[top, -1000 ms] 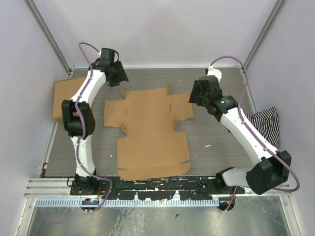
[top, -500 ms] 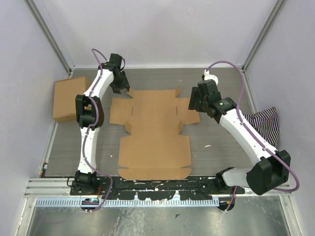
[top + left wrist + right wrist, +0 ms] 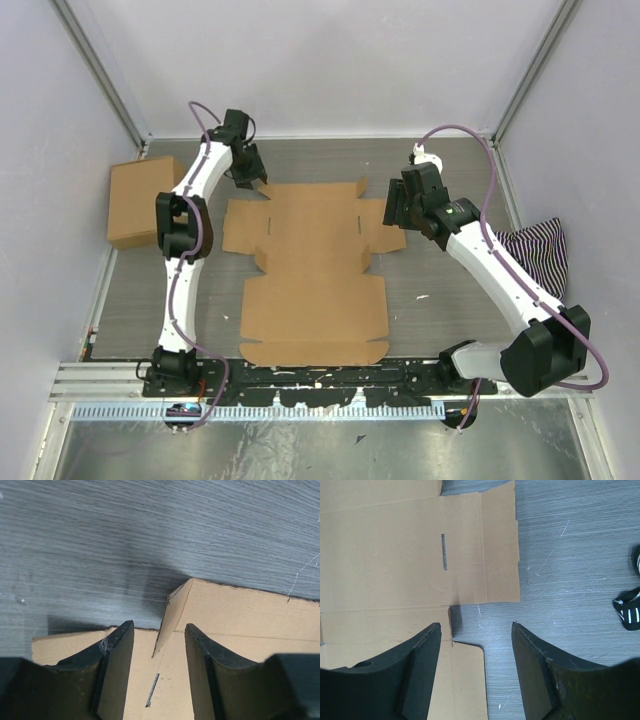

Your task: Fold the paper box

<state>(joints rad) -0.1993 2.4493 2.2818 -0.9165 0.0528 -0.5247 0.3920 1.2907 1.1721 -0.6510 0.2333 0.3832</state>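
Note:
The paper box (image 3: 312,270) lies as a flat brown die-cut sheet in the middle of the table. My left gripper (image 3: 256,181) is at its far left corner. In the left wrist view that gripper (image 3: 159,630) is open, and a small raised flap (image 3: 176,607) of the sheet (image 3: 240,615) stands on edge between the fingers (image 3: 117,660), touching neither. My right gripper (image 3: 392,212) hovers over the right side flap. It (image 3: 476,630) is open and holds nothing, above the notch between two flaps of the sheet (image 3: 385,555).
A ready-made brown cardboard box (image 3: 138,200) sits at the left wall. A striped cloth (image 3: 537,255) lies at the right wall, and its edge shows in the right wrist view (image 3: 630,612). The frame rail (image 3: 320,375) runs along the near edge.
My left arm has come down to the sheet's far left corner. The sheet has slid a little to the right and squared up. The right gripper has barely moved.

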